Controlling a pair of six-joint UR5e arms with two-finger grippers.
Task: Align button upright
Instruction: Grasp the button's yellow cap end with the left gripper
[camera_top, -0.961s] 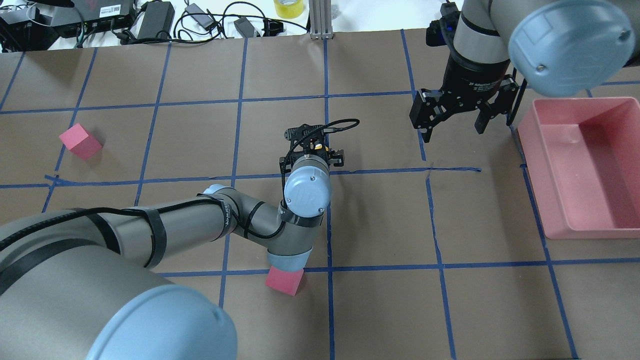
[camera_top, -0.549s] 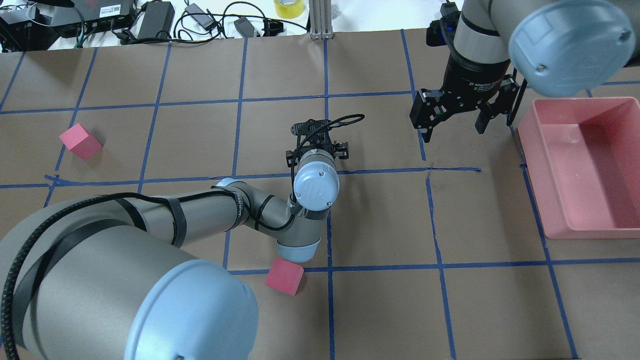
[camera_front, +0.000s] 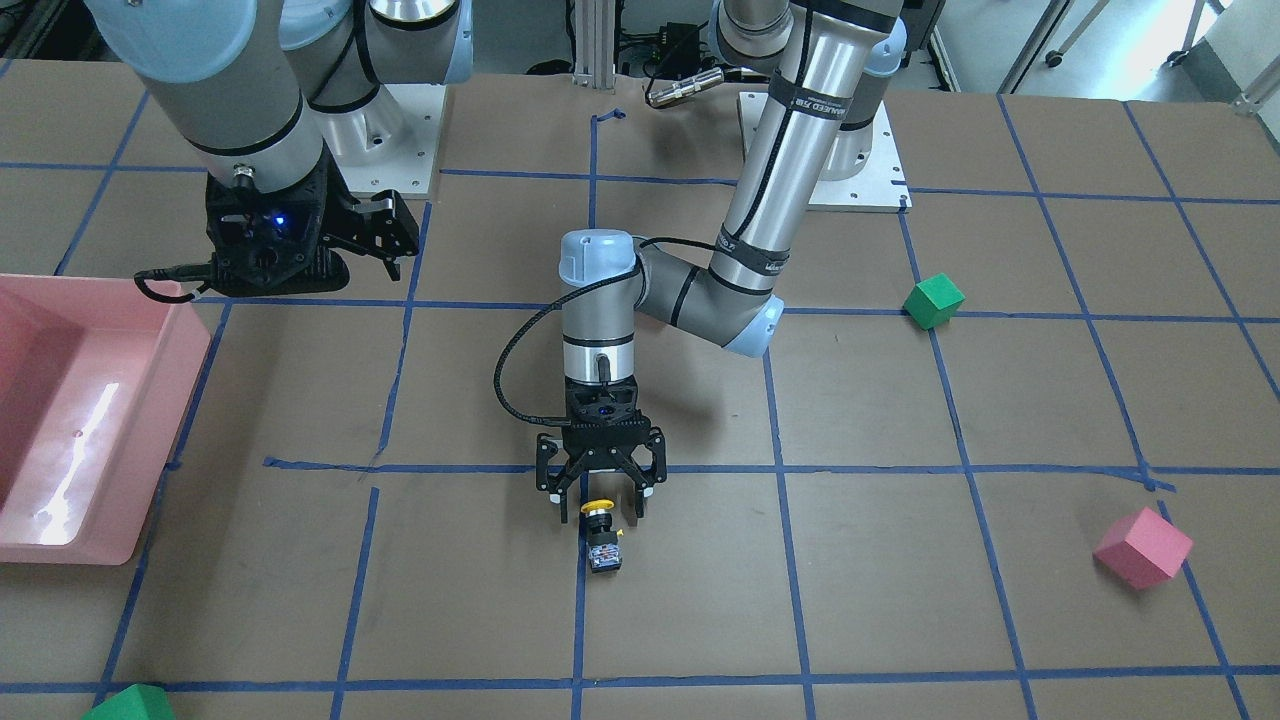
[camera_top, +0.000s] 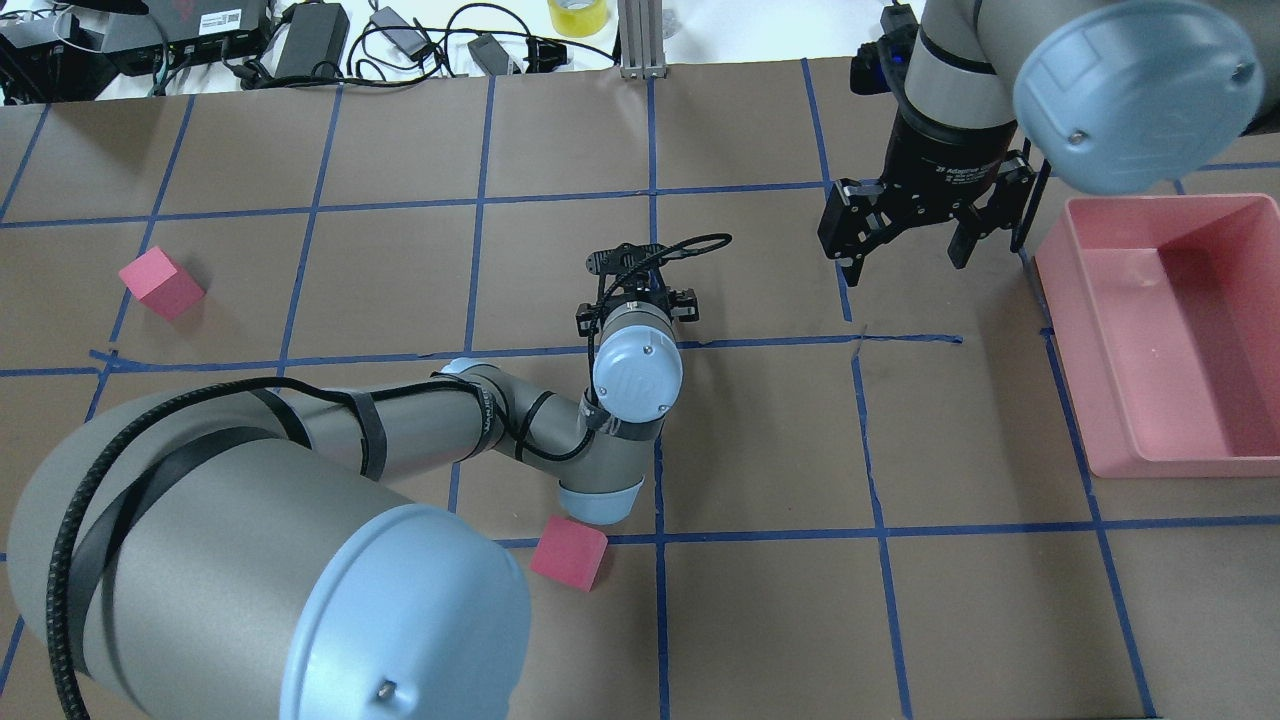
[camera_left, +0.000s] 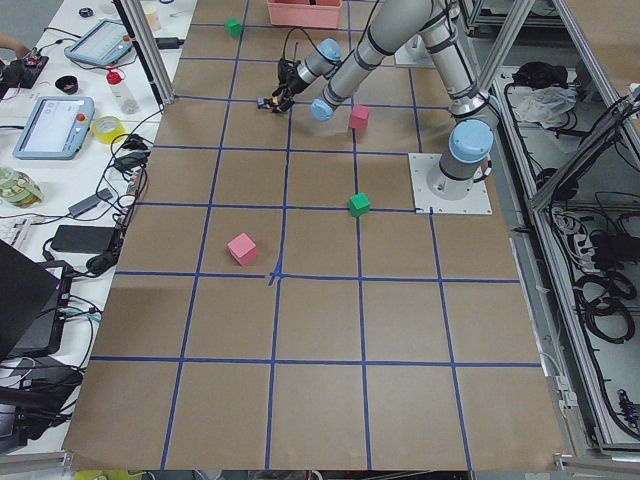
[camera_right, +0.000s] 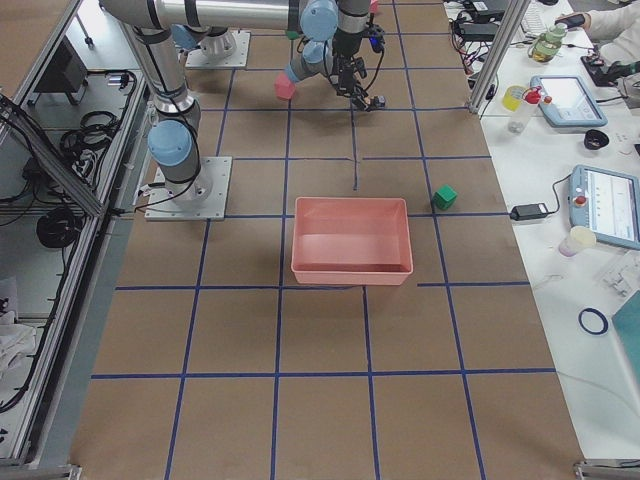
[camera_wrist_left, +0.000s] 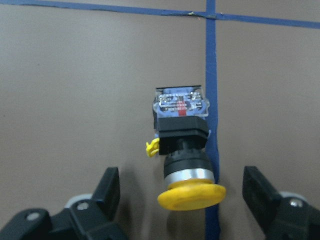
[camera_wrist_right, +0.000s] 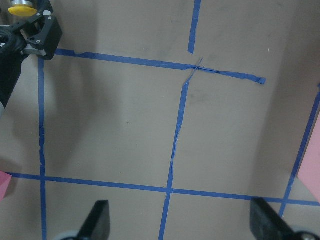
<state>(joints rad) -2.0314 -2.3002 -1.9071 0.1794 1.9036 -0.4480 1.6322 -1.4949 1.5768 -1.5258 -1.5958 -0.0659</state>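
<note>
The button (camera_wrist_left: 184, 150) lies on its side on the brown table, beside a blue tape line. Its yellow cap points toward my left gripper and its blue and silver base points away. It also shows in the front view (camera_front: 601, 532). My left gripper (camera_wrist_left: 182, 192) is open, with one finger on each side of the cap and neither touching it; the front view (camera_front: 598, 497) shows it pointing down at a slant just above the table. In the overhead view my left wrist (camera_top: 637, 375) hides the button. My right gripper (camera_top: 905, 262) is open, empty and raised, far to the right.
A pink bin (camera_top: 1075, 350) stands at the right edge. Pink cubes sit at the left (camera_top: 160, 282) and under my left elbow (camera_top: 568, 562). One green cube (camera_front: 933, 300) lies near the left arm's base and another (camera_front: 130, 705) at the table's far edge.
My left wrist has shifted slightly right and its gripper has turned over the button. The yellow cap, visible overhead a second ago, is now hidden. The right arm has barely moved.
</note>
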